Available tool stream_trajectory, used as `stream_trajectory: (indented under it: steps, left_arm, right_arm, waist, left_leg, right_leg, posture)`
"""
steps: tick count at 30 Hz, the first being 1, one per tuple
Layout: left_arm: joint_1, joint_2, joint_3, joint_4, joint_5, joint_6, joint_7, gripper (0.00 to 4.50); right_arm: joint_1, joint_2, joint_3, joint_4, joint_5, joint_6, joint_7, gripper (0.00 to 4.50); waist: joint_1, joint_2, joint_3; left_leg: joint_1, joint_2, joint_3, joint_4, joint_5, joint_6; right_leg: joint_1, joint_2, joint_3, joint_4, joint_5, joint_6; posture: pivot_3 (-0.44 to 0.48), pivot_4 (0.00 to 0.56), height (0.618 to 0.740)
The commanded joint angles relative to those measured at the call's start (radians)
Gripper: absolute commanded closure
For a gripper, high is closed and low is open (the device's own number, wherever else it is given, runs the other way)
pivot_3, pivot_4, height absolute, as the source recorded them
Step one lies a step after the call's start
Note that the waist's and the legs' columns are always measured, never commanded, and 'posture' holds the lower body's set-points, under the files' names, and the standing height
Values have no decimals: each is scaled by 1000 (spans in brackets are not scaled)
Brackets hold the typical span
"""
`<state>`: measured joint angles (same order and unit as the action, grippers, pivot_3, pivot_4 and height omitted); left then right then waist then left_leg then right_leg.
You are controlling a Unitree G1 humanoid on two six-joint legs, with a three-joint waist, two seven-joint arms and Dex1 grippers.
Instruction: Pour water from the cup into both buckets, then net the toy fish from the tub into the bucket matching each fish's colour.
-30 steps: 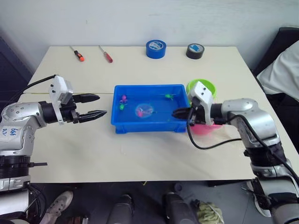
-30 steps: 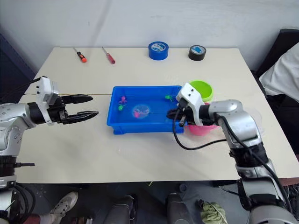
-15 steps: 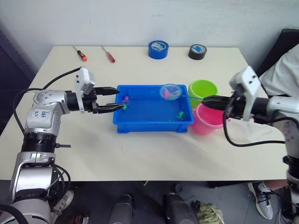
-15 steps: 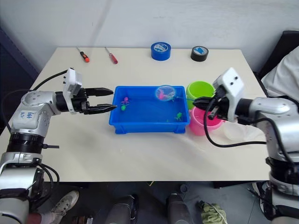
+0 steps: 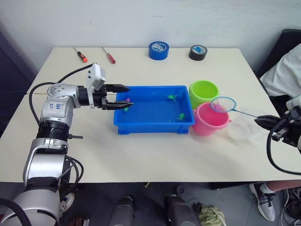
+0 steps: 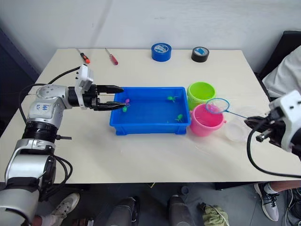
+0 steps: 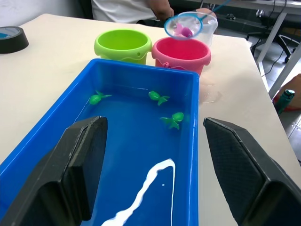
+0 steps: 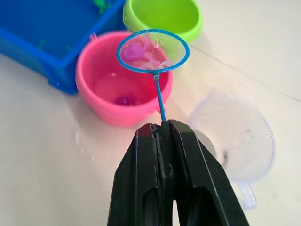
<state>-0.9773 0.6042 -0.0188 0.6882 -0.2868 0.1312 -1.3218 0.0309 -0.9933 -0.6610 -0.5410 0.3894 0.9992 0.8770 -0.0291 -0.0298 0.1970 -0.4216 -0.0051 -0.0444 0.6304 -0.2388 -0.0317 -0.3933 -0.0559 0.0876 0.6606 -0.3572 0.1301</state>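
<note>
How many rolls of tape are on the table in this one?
2. A blue tape roll sits near the far edge of the cream table; a black tape roll sits to its right, apart from it. None looks hidden.

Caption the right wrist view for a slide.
Right gripper holds blue-rimmed hoop net, pink toy fish inside, over pink plastic bucket.

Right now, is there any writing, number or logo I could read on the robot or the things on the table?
Left arm's grey shell: blue handwritten marks, too blurred to read.
Blue tape roll: pale print on top, too small to read.
Black tape roll: light label patch, unreadable.
Nothing else carries text.
</note>
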Motion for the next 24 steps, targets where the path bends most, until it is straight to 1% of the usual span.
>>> stream_trajectory:
  steps: [1, 4, 7, 10, 18, 24]
  left_arm:
    - [-38, 1, 13, 13, 7, -17, -13, 917]
    - [-44, -1, 13, 25, 14, -23, -20, 917]
    - [-51, -4, 15, 41, 18, -31, -24, 917]
    - [-57, -11, 13, 53, 23, -40, -26, 917]
    - [-64, -29, 13, 65, 23, -50, -37, 917]
    - [-59, -28, 12, 41, 16, -32, -64, 917]
  right_arm:
    - [61, -29, 27, -84, -85, -113, -42, 4500]
    - [111, -38, 93, -141, -166, -211, -83, 4500]
    - [135, -32, 119, -165, -228, -290, -114, 4500]
    - [170, -38, 162, -181, -340, -419, -158, 4500]
    - [255, -53, 198, -111, -645, -744, -248, 4500]
    - [301, -14, 209, -48, -823, -926, -340, 4500]
  waist:
    - [0, 0, 0]
    - [0, 0, 0]
    - [2, 0, 0]
    - [4, 0, 0]
    - [3, 0, 0]
    - [2, 0, 0]
  left_leg:
    - [0, 0, 0, 0, 0, 0]
    - [0, 0, 0, 1, 1, 0]
    - [0, 0, 0, 1, 1, 0]
    - [0, -1, -1, 1, 1, 0]
    - [0, -1, 0, 1, 1, 0]
    - [1, -1, 0, 1, 1, -1]
  right_leg:
    - [0, 0, 0, 0, 0, 0]
    - [0, 0, 0, 0, 0, 1]
    - [1, 0, 0, 0, 1, 1]
    - [1, 0, 0, 0, 1, 1]
    - [1, 0, 0, 0, 1, 1]
    - [1, 0, 0, 1, 1, 1]
  posture:
    - [0, 150, 734]
    - [0, 150, 734]
    - [0, 150, 734]
    - [0, 150, 734]
    - [0, 150, 734]
    - [0, 150, 734]
